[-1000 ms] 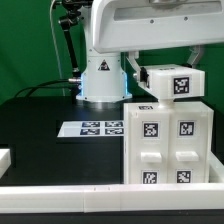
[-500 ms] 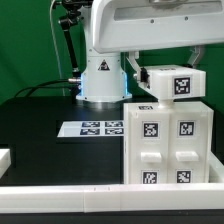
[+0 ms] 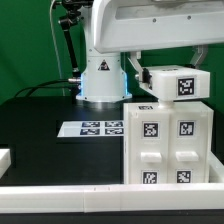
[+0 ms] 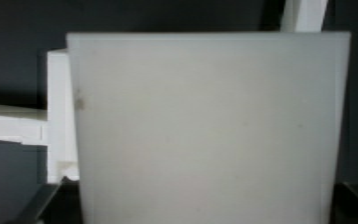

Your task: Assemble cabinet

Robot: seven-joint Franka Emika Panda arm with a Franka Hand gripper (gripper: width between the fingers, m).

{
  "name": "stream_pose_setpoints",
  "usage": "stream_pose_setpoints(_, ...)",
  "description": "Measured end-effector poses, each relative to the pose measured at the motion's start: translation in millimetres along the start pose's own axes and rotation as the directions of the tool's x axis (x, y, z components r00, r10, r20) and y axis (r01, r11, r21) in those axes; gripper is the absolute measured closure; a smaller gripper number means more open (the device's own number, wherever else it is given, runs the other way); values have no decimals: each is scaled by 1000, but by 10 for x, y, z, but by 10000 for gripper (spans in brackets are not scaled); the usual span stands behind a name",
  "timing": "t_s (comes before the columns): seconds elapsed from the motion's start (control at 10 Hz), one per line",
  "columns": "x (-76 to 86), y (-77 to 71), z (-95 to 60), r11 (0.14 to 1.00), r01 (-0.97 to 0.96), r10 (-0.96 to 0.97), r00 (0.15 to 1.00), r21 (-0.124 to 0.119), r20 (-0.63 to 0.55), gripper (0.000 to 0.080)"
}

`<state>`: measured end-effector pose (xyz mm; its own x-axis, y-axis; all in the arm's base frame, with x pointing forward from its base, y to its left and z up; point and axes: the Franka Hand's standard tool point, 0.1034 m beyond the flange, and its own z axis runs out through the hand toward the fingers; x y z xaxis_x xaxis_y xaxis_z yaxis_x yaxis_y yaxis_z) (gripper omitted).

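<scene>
The cabinet body [image 3: 165,145], a large white box with drawer-like front panels and square tags, stands at the exterior view's right. A smaller white tagged piece [image 3: 160,82] sits level on or just above its top. My gripper [image 3: 168,66] comes down over that piece, with dark fingers [image 3: 135,68] at its sides. In the wrist view the piece [image 4: 194,110] fills most of the picture between the fingers [image 4: 43,203], and my gripper [image 4: 202,208] is shut on it. More white plastic [image 4: 7,120] shows beside it.
The marker board [image 3: 95,128] lies on the black table left of the cabinet. A long white rail [image 3: 60,195] runs along the front edge. A small white part [image 3: 4,158] lies at the far left. The arm's base [image 3: 100,78] stands behind.
The small tagged piece and my gripper have shifted slightly toward the exterior view's right. The cabinet body has not moved.
</scene>
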<state>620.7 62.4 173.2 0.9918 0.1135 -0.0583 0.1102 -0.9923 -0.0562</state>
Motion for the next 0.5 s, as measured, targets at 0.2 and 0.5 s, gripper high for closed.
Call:
stream_pose_setpoints(0.2,0,0,0,1000,0,0,1000,0,0,236)
stream_pose_setpoints(0.5,-93,-70,14,1000,4,-4,1000,-1,-13,236)
